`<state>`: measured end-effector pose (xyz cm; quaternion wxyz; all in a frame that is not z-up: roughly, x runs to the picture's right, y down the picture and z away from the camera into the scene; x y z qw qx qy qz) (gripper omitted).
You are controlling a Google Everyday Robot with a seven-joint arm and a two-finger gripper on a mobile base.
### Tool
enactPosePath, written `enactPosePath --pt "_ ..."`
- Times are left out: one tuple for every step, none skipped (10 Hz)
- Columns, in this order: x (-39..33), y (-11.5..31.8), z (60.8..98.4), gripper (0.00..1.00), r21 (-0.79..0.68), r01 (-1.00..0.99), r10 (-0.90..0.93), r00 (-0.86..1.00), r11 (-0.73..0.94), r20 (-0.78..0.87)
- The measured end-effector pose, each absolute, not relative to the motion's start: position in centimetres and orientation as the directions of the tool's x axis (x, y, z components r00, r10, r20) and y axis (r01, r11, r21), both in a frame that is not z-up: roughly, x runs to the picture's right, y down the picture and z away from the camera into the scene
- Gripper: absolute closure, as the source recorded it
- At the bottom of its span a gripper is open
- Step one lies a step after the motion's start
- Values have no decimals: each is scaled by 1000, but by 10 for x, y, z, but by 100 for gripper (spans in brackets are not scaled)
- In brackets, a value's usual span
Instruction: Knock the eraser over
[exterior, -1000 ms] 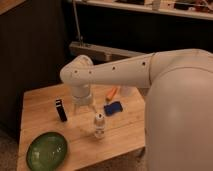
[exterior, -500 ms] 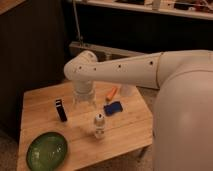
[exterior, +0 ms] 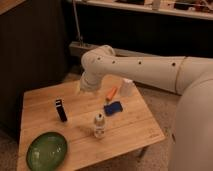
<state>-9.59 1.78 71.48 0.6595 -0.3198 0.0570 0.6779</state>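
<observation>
Status, left to right. The green plate (exterior: 46, 150) sits at the near left corner of the table (exterior: 135, 132). The eraser (exterior: 60, 110) stands upright on the left half of the table, in the same spot as half a second ago, so it has not been knocked over.

The gripper (exterior: 85, 87) has risen and drawn back slightly over the last second. It now hangs above the table, right of and behind the eraser and apart from it. The jaws are fairly wide open.

The bottle (exterior: 99, 125), blue pad (exterior: 113, 108) and orange object (exterior: 111, 93) have not moved.

Assessment: no contact has been made. The lift looks like repositioning, and a sweep to the left remains to be done.
</observation>
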Motion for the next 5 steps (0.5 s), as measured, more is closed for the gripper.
enactPosePath --pt "-100 16 717 58 -384 -913 863 82 -135 -498" --pt "-109 19 723 70 -436 -888 873 91 -147 -479" --pt "-120 23 729 81 -474 -867 879 99 -154 -466" --pt "-125 26 733 88 -494 -854 881 103 -160 -462" --pt "-129 30 741 97 -510 -843 880 103 -170 -463"
